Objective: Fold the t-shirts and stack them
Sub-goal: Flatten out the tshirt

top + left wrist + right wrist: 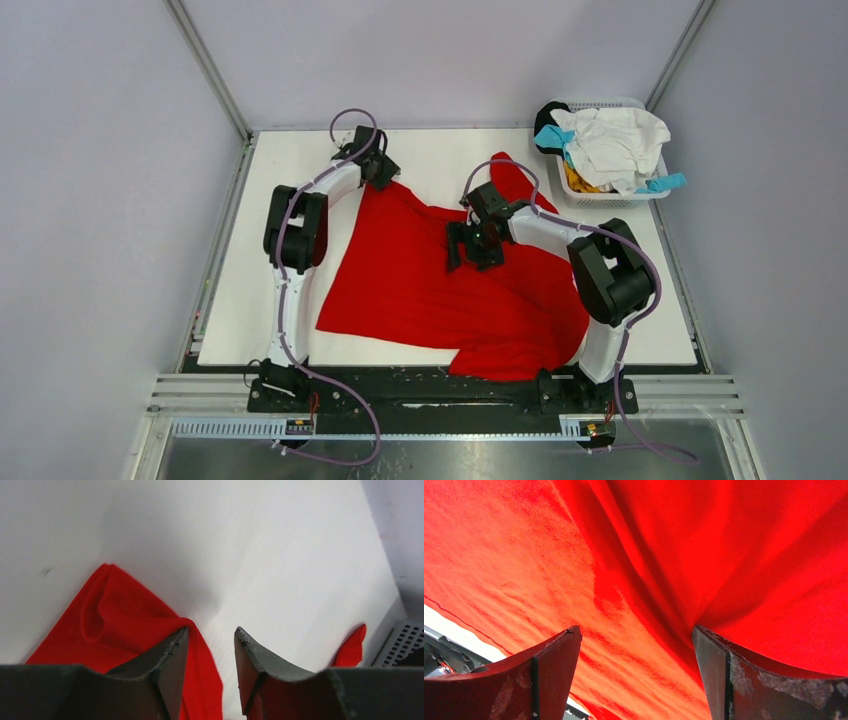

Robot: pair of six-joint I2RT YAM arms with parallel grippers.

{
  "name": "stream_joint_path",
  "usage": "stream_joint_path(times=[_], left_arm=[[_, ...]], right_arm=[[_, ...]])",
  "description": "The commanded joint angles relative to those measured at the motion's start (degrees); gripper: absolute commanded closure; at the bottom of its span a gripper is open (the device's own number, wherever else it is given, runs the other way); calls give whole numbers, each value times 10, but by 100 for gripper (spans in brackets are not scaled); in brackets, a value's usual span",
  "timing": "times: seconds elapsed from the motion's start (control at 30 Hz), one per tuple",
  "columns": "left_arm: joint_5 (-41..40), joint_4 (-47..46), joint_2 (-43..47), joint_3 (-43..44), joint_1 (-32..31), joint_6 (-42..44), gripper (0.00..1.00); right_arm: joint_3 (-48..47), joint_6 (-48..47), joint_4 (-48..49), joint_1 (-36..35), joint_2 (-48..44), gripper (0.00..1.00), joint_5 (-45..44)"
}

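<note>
Left end effector [211,630] (far edge) and right end effector [635,629] stand open over the red t-shirt [420,290].

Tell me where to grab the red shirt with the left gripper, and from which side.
Probably the raised fold at the far-left corner of the red shirt. It stands up off the table right beside the open left gripper, giving a ridge to pinch. Come in low from the bare far side, so the cloth edge enters the gap.
</note>
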State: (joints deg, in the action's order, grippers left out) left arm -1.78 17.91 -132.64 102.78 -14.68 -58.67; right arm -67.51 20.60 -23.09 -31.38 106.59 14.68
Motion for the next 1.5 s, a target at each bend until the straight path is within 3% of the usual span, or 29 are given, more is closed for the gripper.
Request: stream_joint_path(times=[0.0, 0.47, 0.57, 0.63, 0.67, 0.7, 0.9, 1.0, 1.27, 1.47], left_arm=[[-19, -23, -49, 79, 1, -21, 61], [-31, -24, -115, 227, 14, -20, 54], [-7, -13, -76, 231, 21, 4, 46], [4, -16, -13, 179, 19, 29, 29], [11, -26, 23, 137, 17, 41, 11], [15, -35, 64, 84, 13, 55, 2], [49, -27, 263, -213, -22, 102, 1], [64, -8, 320, -306, -38, 104, 1], [60, 12, 356, -447, -59, 105, 1], [-3, 49, 382, -497, -44, 111, 1]], right_arm=[[11, -19, -30, -4, 37, 9, -17], [6, -22, -33, -3, 31, 9, -24], [1, -24, -41, -3, 21, 9, -44], [-6, -23, -46, -3, 11, 8, -53], [-10, -20, -47, -4, 3, 8, -57], [-15, -16, -46, -4, -4, 8, -60], [-37, 60, -2, 12, -36, 3, -87], [-44, 113, 48, 31, -34, 2, -66], [-126, 161, 76, 53, 41, 3, -70], [-176, 165, 58, 59, 92, 4, -103]])
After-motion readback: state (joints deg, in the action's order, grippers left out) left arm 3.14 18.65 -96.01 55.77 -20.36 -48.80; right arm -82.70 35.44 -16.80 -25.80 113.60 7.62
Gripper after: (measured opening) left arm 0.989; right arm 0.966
